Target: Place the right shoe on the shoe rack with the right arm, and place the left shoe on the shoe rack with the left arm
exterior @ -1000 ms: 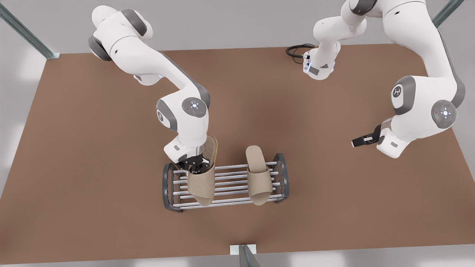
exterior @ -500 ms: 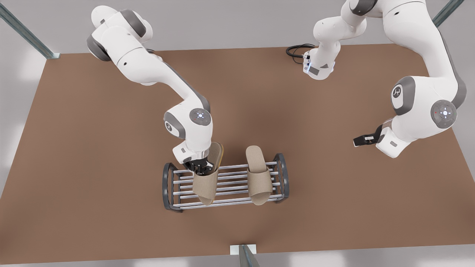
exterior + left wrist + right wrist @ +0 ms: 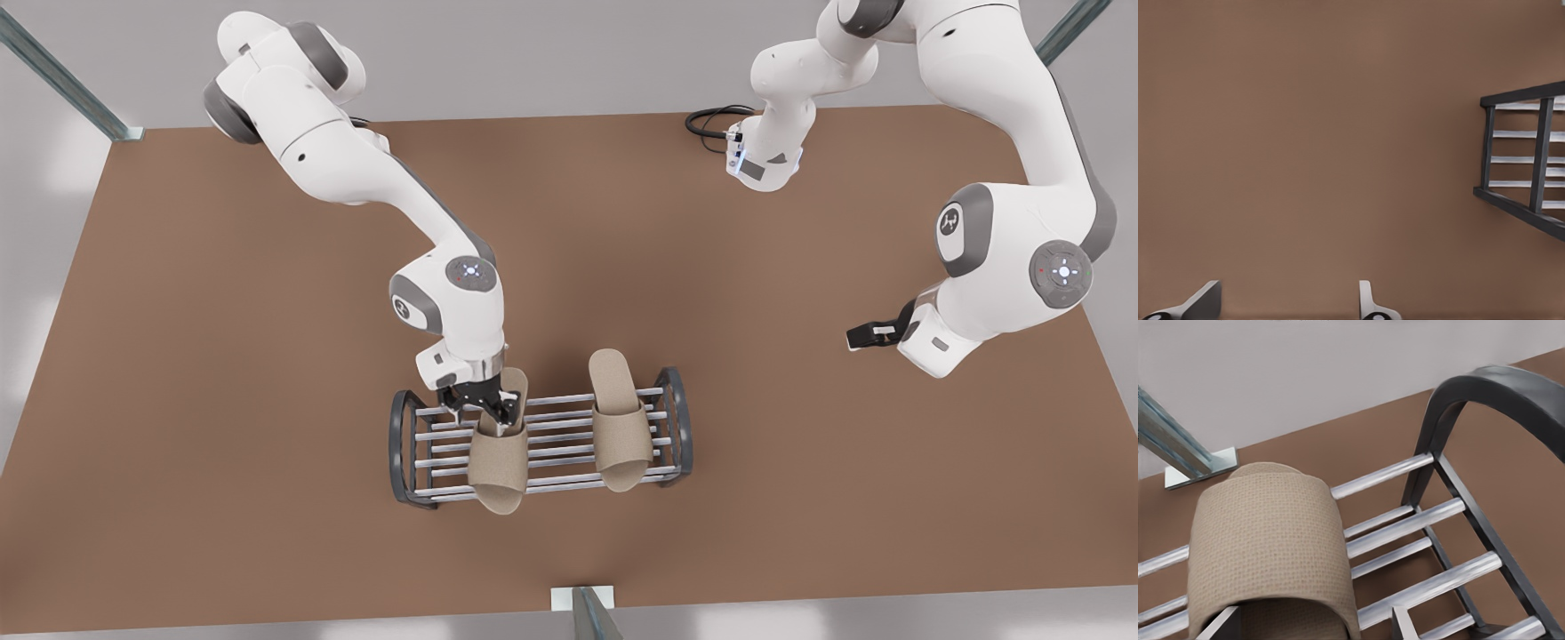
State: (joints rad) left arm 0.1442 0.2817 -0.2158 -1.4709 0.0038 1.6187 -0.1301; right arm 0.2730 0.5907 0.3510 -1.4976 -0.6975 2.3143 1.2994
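1. The table [image 3: 267, 444] lies bare under my left gripper [image 3: 867, 336], which waits with its jaws spread wide and empty.
2. The shoe rack [image 3: 560, 418] stands directly below my right gripper [image 3: 480, 407], and well off to the side of my left one.
3. The left shoe [image 3: 618, 436] rests flat on the bars, beside my right jaws.
4. The right shoe [image 3: 498, 467], tilted up on edge a second ago, now lies flat on the bars just ahead of my right jaws.
5. My right jaws stand wide, one on each side of the strap. I judge the shoe released, so both are placed and I only need to retreat.
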